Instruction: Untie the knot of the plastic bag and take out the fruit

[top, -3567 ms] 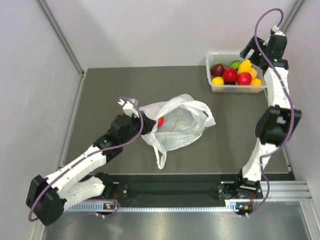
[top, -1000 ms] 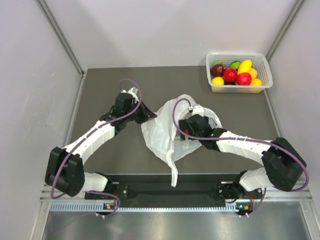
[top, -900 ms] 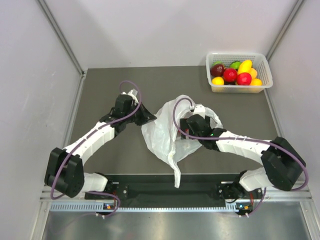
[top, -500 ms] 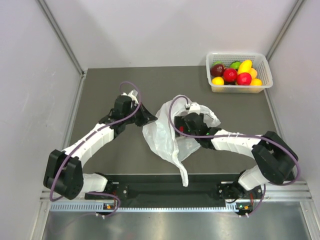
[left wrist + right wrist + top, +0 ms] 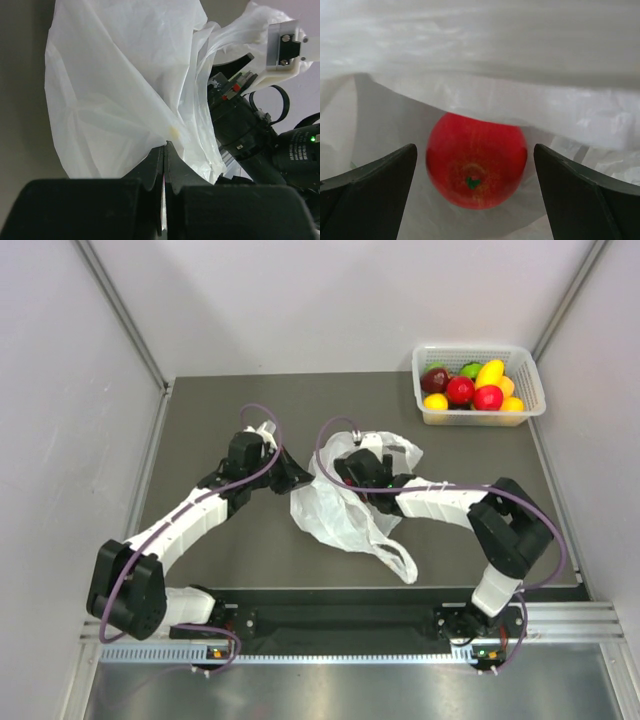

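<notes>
Right wrist shows glossy red fruit (image 5: 476,162) inside plastic bag (image 5: 485,55).

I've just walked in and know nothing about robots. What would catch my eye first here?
A crumpled white plastic bag mid-table, with the left hand pinching its edge. The right hand, open, faces a glossy red fruit inside it. A basket of colourful fruit sits at the far right corner.
</notes>
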